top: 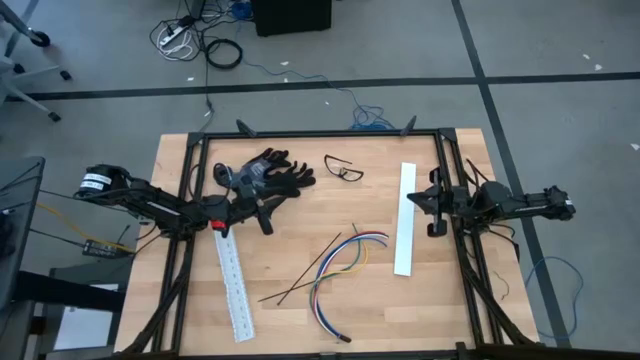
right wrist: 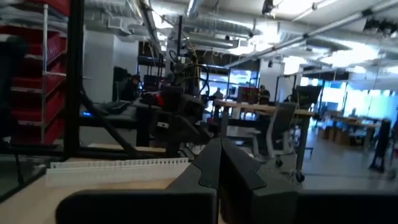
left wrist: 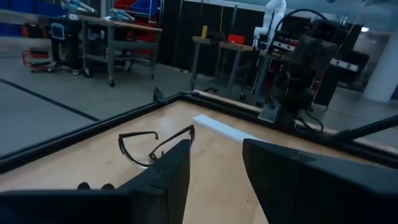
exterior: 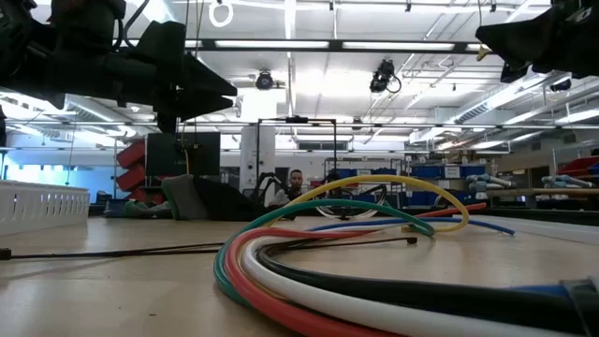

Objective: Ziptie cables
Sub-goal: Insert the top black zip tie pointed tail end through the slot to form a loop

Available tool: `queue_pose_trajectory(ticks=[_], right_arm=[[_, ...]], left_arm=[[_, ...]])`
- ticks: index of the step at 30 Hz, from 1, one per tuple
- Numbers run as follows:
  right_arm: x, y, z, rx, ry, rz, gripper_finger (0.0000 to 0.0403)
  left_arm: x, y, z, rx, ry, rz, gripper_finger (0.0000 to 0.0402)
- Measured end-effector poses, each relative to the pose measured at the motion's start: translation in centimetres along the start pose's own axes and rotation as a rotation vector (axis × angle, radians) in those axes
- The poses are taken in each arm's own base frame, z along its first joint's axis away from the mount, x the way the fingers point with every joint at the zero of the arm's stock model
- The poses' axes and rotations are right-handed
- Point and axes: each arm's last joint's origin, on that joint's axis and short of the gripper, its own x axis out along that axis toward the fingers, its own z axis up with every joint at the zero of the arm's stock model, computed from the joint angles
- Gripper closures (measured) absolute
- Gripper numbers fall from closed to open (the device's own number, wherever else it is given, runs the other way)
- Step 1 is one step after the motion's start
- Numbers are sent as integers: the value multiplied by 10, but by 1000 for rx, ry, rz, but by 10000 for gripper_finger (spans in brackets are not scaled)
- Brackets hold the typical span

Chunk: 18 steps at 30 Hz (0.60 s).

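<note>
Cables lie loose on the table, fanned in a curved bundle at about 5 o'clock from table centre: yellow, blue, green and red strands arc together, with thin dark strands splaying toward 8 o'clock. In the low view the cables loop just in front of the camera, some arching up off the wood, nothing gripping them. Left gripper hangs over the table at about 10 o'clock, well apart from the cables, fingers standing partly apart with a clear gap and nothing between them. Just beyond it, black gloves lie in a heap. Glasses rest at 12 o'clock, seen ahead of the left fingers in its wrist view. Right gripper waits over the table edge at 3 o'clock, fingers pressed together, holding nothing. One white strip lies lengthwise just beside the right gripper, between it and the cables; a second white strip lies at 8 o'clock, near the left gripper. A person sits in the room far behind the table.
</note>
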Motion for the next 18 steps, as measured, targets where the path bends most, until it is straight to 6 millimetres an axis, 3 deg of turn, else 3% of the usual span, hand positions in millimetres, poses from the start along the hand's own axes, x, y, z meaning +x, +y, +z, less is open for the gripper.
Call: queue_pose_trajectory(ticks=[7, 13, 18], right_arm=[[0, 1, 5, 65, -57, 60, 396], [2, 0, 12, -44, -123, 29, 396], [5, -1, 13, -44, -136, -12, 396]], left_arm=[[1, 4, 2, 36, -22, 73, 260], [1, 6, 5, -62, -70, 151, 260], [1, 5, 6, -23, -68, 133, 260]])
